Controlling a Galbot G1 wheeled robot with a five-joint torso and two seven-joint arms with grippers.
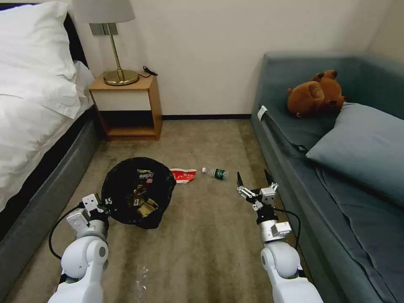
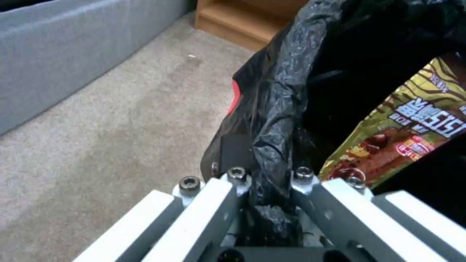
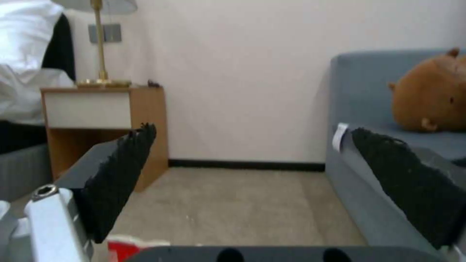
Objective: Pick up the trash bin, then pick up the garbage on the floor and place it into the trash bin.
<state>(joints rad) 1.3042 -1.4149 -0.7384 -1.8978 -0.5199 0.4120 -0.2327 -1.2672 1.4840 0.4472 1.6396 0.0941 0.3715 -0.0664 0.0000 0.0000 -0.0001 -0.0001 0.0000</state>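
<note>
At seven o'clock in our head view, our left gripper (image 1: 105,203) is clamped on the bag-lined rim of the trash bin (image 1: 139,191), which hangs above the carpet (image 1: 202,244) holding a snack wrapper (image 2: 413,131). At the bin's two o'clock lies a red-and-white snack wrapper, touching its edge in view, and just beyond, at three o'clock, the bottle (image 1: 216,173). At five o'clock our right gripper (image 1: 254,180) hangs beside the sofa (image 1: 294,139), fingers apart, holding nothing.
</note>
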